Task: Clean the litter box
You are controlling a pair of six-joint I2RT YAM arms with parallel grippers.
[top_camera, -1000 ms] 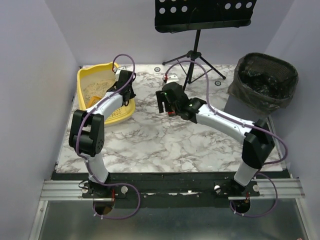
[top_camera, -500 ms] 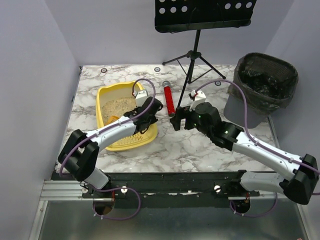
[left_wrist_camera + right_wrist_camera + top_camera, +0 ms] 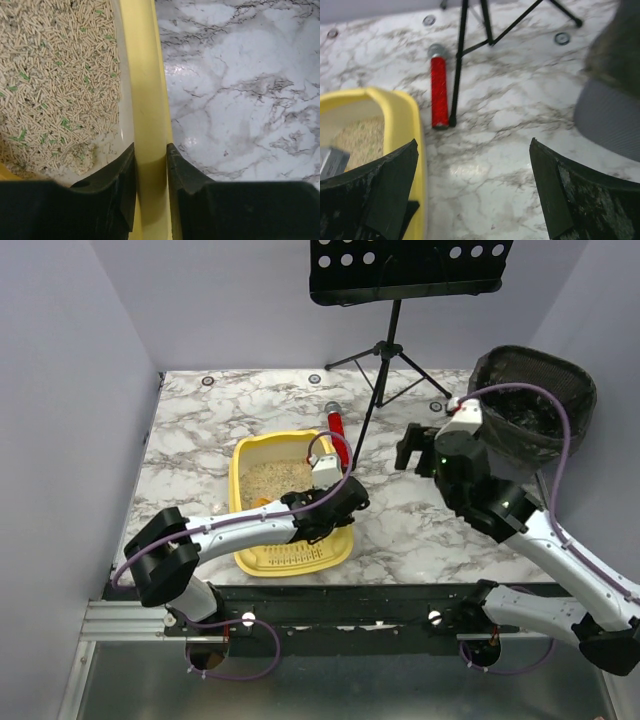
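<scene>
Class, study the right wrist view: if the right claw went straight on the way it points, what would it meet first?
The right claw would probably meet bare marble tabletop first, beside the litter box and short of the red cylinder; depth is unclear.

Litter box – smooth yellow plastic; table – glossy marble-look.

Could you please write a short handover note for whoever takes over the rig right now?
Left gripper: fingers shut on the litter box wall nearer the right arm.
Right gripper: open, empty, above the table between box and black bin.
Litter box: flat on the table, litter inside; a red cylinder lies just behind it.
Done: box gripped.
Left: the cleaning itself; the litter is not yet emptied.
</scene>
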